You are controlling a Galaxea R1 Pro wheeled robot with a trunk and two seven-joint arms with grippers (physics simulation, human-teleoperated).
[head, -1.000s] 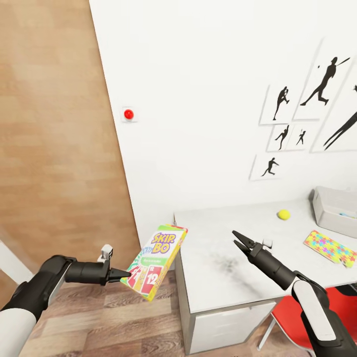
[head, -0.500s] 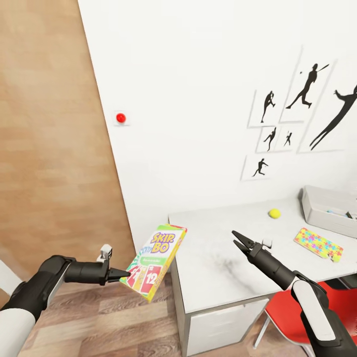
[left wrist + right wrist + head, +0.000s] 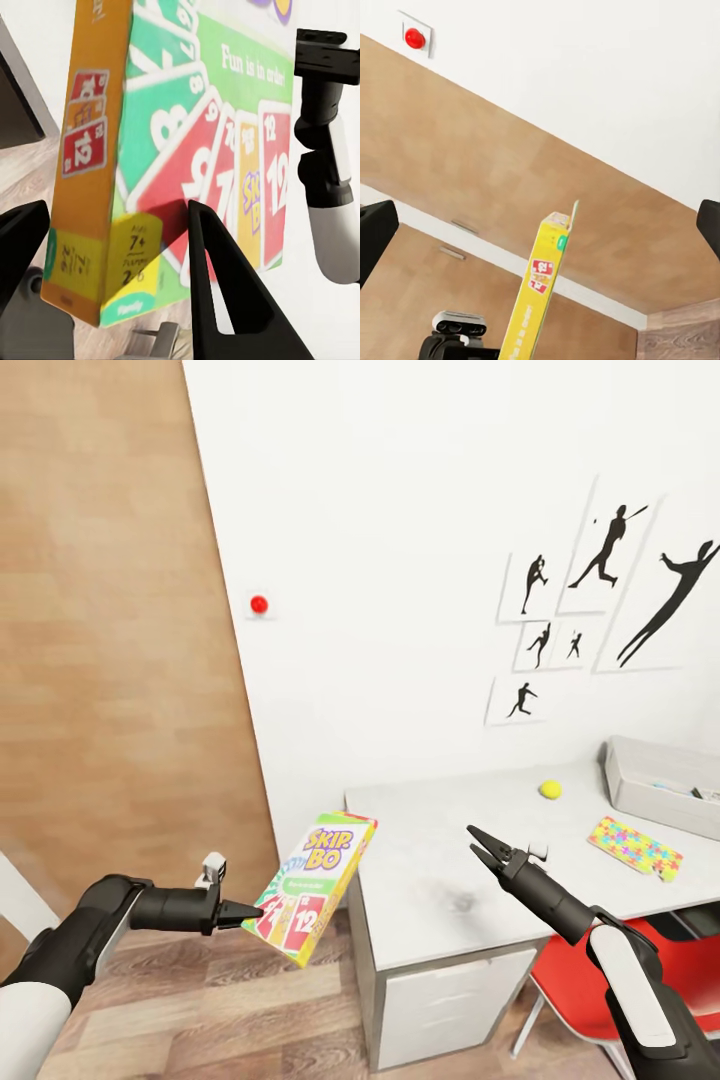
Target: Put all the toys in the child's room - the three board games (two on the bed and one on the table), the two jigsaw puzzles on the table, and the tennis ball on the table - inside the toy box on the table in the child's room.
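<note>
Left gripper [image 3: 247, 909] jaws pinch the Skip-Bo box [image 3: 312, 885] by its lower corner, off the worktop [image 3: 440, 860] edge. Light stiff card, I judge; the corner hold may pivot. Right gripper [image 3: 479, 846] jaws spread, empty. Toy box [image 3: 660, 785] at 2 o'clock.

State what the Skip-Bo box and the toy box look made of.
Skip-Bo box: likely cardboard, given its glossy printed cover, thin walls and sharp folded edges. Toy box: probably plastic, plain light grey with a matte look and smooth sloping sides, though the render leaves it uncertain.
</note>
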